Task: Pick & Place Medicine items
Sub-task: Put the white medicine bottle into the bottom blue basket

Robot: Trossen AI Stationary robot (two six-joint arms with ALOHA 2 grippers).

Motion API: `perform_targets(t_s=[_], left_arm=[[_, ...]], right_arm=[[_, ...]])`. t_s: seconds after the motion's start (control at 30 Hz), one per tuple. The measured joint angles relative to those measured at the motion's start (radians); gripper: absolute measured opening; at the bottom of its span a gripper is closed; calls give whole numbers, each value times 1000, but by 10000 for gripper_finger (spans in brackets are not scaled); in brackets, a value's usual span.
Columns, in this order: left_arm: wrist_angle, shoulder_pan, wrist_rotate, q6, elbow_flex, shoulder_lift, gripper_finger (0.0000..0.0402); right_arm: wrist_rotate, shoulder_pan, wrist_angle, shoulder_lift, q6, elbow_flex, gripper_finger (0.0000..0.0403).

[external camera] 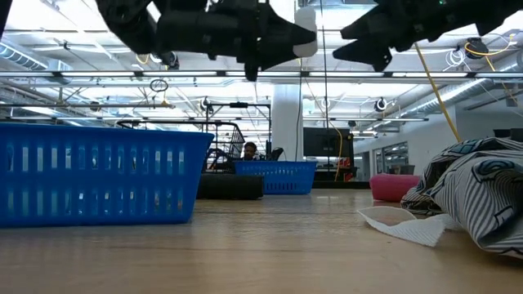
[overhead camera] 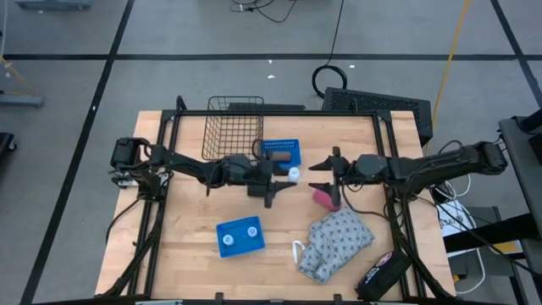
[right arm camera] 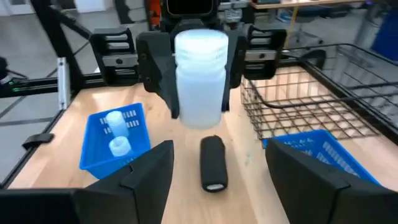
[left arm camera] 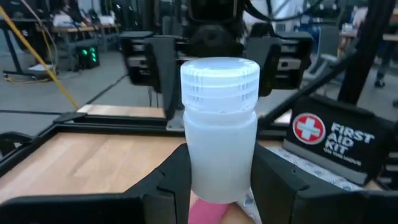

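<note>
A small white bottle [left arm camera: 221,124] with a ribbed cap is in the air over the middle of the table, and my left gripper [overhead camera: 286,175] is shut on it. My right gripper [overhead camera: 318,175] faces it from the table's right, open, its fingers standing clear of the bottle [right arm camera: 200,74]. Two more white bottles [right arm camera: 116,134] sit in the near blue tray [overhead camera: 240,236]. My left gripper pinches the bottle's lower body [left arm camera: 219,177] between its two fingers [left arm camera: 273,180], below the cap. The fingers come level from the table's left. The bottle stands upright in the hold, lifted clear of the table.
A wire basket [overhead camera: 233,127] and a second blue tray [overhead camera: 279,152] stand at the far side. A black block [right arm camera: 212,162] lies below the bottle, a pink block [overhead camera: 325,197] under my right gripper. A patterned cloth [overhead camera: 334,244] and a first-aid pouch [overhead camera: 381,273] lie near right.
</note>
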Motion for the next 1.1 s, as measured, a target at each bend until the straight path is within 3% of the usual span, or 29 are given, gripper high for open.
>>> perform_targets(t_s=[0.2, 0.47, 0.9, 1.1], left_arm=[[74, 3, -4, -4, -24, 0, 132], [142, -5, -2, 12, -24, 0, 132], [100, -5, -12, 5, -24, 0, 131], [91, -5, -21, 6, -24, 0, 131]], right_arm=[[31, 0, 39, -14, 17, -48, 239], [30, 0, 366, 61, -25, -133, 235], [27, 0, 791, 273, -35, -140, 235], [-49, 0, 905, 342, -35, -140, 231]])
